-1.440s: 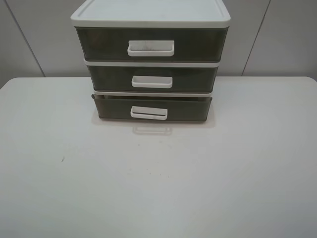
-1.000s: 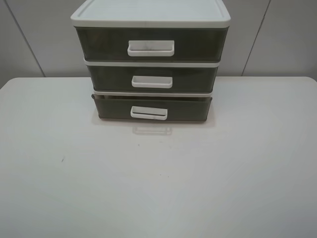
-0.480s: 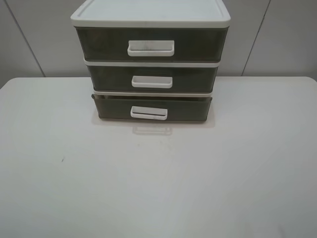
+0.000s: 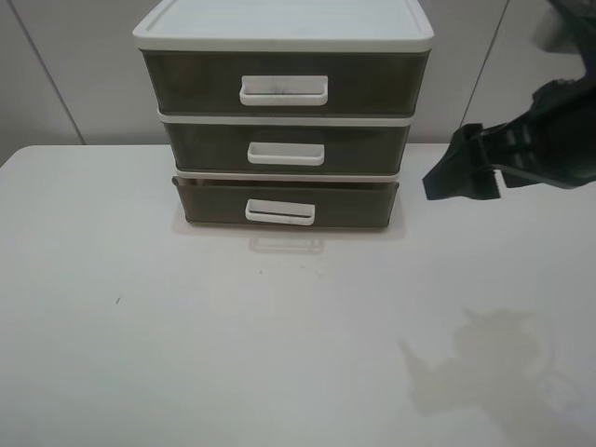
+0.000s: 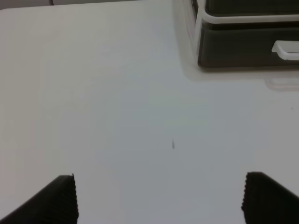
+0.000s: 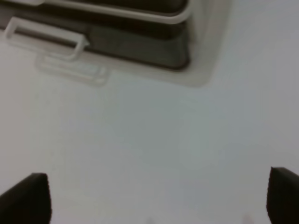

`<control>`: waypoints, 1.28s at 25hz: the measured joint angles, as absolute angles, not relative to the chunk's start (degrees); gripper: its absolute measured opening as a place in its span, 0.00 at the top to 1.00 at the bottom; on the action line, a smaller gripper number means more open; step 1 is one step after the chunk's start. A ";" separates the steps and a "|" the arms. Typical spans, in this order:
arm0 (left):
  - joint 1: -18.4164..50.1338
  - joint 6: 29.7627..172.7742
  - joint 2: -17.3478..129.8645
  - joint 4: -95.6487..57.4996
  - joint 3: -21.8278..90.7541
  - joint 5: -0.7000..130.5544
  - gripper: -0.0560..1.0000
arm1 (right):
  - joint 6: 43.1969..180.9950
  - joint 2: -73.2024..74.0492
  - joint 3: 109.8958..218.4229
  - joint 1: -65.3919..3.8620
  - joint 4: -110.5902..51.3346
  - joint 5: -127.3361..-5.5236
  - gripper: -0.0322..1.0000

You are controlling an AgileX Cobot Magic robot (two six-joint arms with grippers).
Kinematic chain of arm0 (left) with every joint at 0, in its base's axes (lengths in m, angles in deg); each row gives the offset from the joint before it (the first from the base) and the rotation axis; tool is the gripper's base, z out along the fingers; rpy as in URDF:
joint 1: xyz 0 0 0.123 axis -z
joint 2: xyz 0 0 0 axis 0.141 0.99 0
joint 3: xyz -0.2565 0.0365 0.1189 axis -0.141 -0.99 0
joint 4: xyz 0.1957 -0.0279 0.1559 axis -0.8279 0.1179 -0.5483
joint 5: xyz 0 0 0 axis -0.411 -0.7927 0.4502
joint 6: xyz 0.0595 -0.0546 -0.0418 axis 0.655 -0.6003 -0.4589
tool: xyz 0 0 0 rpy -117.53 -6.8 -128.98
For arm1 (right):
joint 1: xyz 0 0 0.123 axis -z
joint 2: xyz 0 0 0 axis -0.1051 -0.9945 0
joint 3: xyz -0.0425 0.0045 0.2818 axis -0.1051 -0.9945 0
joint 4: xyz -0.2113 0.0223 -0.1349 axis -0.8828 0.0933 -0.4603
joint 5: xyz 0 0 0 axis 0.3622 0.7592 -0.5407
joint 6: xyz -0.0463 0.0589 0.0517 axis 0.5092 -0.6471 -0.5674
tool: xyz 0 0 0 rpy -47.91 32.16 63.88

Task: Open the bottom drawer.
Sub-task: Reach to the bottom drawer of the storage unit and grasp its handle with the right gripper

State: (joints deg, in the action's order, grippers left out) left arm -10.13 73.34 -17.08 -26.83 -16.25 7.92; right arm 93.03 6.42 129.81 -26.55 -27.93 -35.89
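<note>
The bottom drawer [image 4: 289,203] is the lowest of three smoky brown drawers in the white-framed unit [image 4: 283,28]. It stands slightly forward of the frame, with its white loop handle [image 4: 279,212] facing me. My right gripper [image 4: 447,177] hovers open and empty to the right of the unit, level with the lower drawers and apart from them. The right wrist view shows its open gripper [image 6: 159,196] above the table, with the drawer [image 6: 135,44] and handle [image 6: 44,37] ahead. My left gripper [image 5: 159,200] is open over bare table, and the drawer's corner [image 5: 243,46] is far ahead of it.
The unit stands at the back middle of the white table [image 4: 186,326], in front of a grey panelled wall [image 4: 65,74]. The right arm's shadow [image 4: 484,372] falls on the table at the front right. A small dark speck [image 4: 117,300] marks the table at the left.
My right arm has come into the exterior view from the right, and its shadow now lies on the table. The drawers have not moved.
</note>
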 joint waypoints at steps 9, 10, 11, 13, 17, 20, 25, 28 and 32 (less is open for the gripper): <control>-10.13 73.34 -17.08 -26.83 -16.25 7.92 0.27 | 96.28 -8.07 125.57 -39.80 -46.20 -68.34 0.19; -10.13 73.34 -17.08 -26.83 -16.25 7.92 0.27 | 97.33 -9.29 124.26 -40.15 -48.62 -72.83 0.19; -10.13 73.34 -17.08 -26.83 -16.25 7.92 0.27 | 98.26 -10.53 122.69 -40.30 -51.02 -76.54 0.19; -10.13 73.34 -17.08 -26.83 -16.25 7.92 0.27 | 102.40 -12.98 120.41 -40.68 -55.35 -83.39 0.19; -10.13 73.34 -17.08 -26.83 -16.25 7.92 0.27 | 119.69 -18.68 119.39 -41.11 -57.23 -87.24 0.19; -10.13 73.34 -17.08 -26.83 -16.25 7.92 0.27 | 134.85 -22.70 120.49 -41.11 -51.39 -87.34 0.19; -10.13 73.34 -17.08 -26.83 -16.25 7.92 0.27 | 157.21 -28.65 125.86 -41.70 -41.65 -82.35 0.19; -10.13 73.34 -17.08 -26.83 -16.25 7.92 0.27 | 164.59 -31.55 130.60 -42.28 -37.52 -75.60 0.19; -10.13 73.34 -17.08 -26.83 -16.25 7.92 0.27 | 167.15 -33.76 134.76 -42.76 -34.49 -74.07 0.19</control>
State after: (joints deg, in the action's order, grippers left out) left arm -10.13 73.34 -17.08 -26.83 -16.25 7.92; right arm 167.15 -33.76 134.76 -42.76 -34.49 -74.07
